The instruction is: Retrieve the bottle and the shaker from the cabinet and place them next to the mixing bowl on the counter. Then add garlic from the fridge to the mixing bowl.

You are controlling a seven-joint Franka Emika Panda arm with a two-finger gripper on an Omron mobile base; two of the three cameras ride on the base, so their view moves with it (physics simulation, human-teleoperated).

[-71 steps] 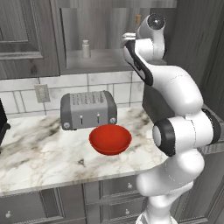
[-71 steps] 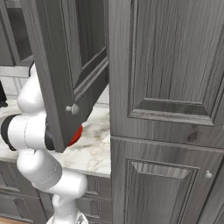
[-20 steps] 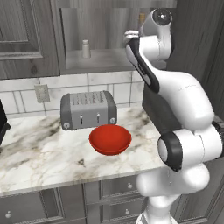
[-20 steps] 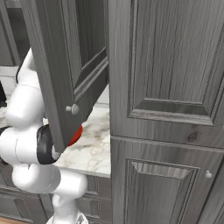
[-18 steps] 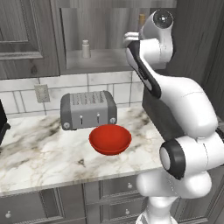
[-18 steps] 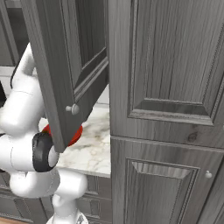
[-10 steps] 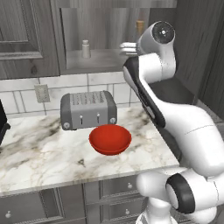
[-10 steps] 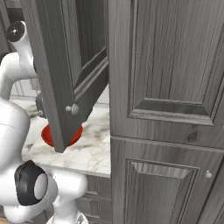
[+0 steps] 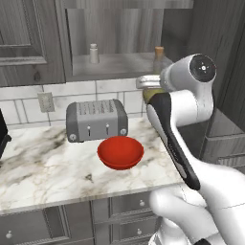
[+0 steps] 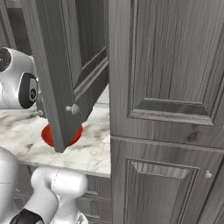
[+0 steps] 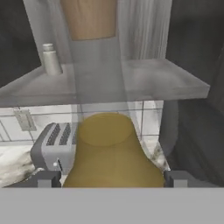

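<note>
**Amber bottle between spread gripper fingers at the cabinet shelf**

Amber-yellow liquid fills the lower body of the bottle [image 11: 113, 151], which is held directly in front of the hand camera. Its thin clear neck rises to an orange-brown stopper at the top of the hand view. The gripper [image 11: 113, 178] is positioned at the bottle, with one dark fingertip showing at each side of the wide base. The fingers are spread wide; they hold the bottle.

In the left base view the bottle [image 9: 158, 56] is held in the air in front of the right end of the cabinet [image 9: 28, 43] shelf niche, partly behind the white arm. The shaker [image 9: 94, 53] stands upright on the shelf, well to the left of the bottle and apart from it. In the hand view the shaker [image 11: 50, 59] appears at the upper left, on the grey shelf.

Below the shelf, the bench [image 9: 43, 167] carries a grey four-slot toaster [image 9: 95, 119] against the tiled wall. The mixing bowl [image 9: 120, 152] sits just in front of the toaster, near the bench's front edge. A wall socket [image 9: 46, 101] is mounted left of the toaster.

In the right base view an open cabinet door [image 10: 65, 70] hangs in front of the mixing bowl [image 10: 50, 136] and covers the middle of it.
</note>
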